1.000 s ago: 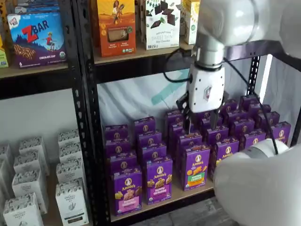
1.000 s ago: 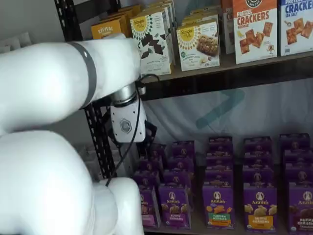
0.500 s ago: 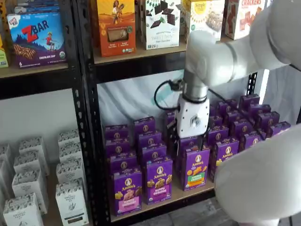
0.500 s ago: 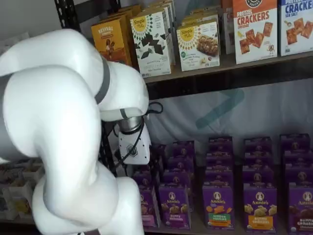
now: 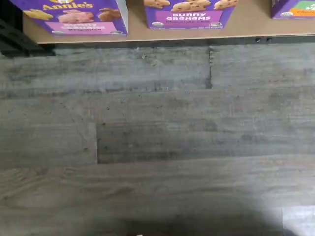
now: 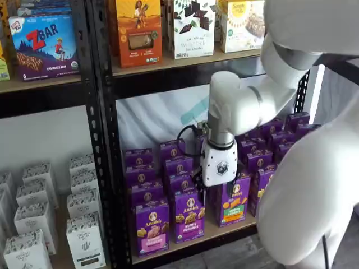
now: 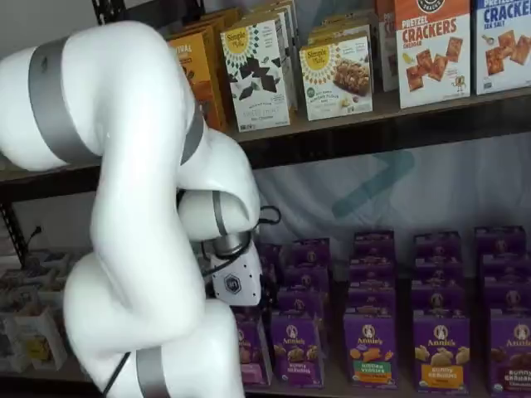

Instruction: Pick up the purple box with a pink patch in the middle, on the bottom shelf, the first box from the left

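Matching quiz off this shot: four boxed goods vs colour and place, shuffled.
1 pink-band box
2 ZBar box
3 plain cartons
4 chocolate-print box

a blue, high on the left
b purple, front row of the bottom shelf
c white with dark pieces, high up
d white, low on the left

Pairs: 1-b, 2-a, 3-d, 4-c

pincer [image 6: 219, 188] fingers hidden, purple box [image 5: 74, 17] cut off by frame edge

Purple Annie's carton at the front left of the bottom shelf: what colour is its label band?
Pink, clearest in a shelf view on the purple Annie's carton.
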You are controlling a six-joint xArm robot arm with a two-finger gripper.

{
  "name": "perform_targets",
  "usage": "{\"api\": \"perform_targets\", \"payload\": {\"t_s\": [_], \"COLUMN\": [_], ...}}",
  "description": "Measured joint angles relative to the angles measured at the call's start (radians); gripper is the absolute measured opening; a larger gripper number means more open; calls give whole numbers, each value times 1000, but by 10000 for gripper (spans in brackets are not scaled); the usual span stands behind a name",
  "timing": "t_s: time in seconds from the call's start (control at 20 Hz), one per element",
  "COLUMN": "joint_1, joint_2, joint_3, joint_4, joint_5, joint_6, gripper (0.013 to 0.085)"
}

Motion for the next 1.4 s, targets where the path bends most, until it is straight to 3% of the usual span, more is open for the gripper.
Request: {"api": "perform_targets", "payload": {"t_s": [0.1,0.35,0.5,0.6,0.8,1.0,1.25,1.4], "joint_1": [2,10,17,28,61,83,87,84], "joint_2": [55,200,274,328,436,526,604,640], "joint_3": [2,-36,-68,-97,-161,-224,-292,-328], "joint_4": [-10,68,14,8,114,157,100,34], "joint_5": [-79,-185,-223,-243,-295,-337,-357,-360], "joint_6": [10,-55,1,16,-54,-75,-16,45], "gripper": [850,850,850,850,850,850,850,850]}}
